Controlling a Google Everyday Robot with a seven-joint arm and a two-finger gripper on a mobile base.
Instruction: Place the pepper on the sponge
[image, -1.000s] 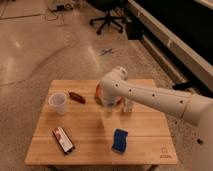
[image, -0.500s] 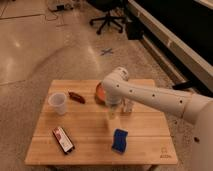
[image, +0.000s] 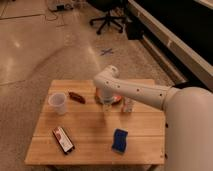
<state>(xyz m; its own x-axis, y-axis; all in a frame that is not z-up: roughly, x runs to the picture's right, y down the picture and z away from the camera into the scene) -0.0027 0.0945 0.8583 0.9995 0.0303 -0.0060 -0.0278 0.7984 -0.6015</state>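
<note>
Wooden table (image: 90, 131), hand (image: 106, 108) beside orange bowl (image: 118, 98)

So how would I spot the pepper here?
On the wooden table, find the clear plastic cup at the far side; the pepper lies between it and the round orange bowl, beside which the gripper hangs. It is small, dark red and tapering, unlike the flat red-and-black packet nearer the camera.

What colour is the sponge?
The sponge is bright blue, clear in the camera view. The gripper hangs beside the bowl.
</note>
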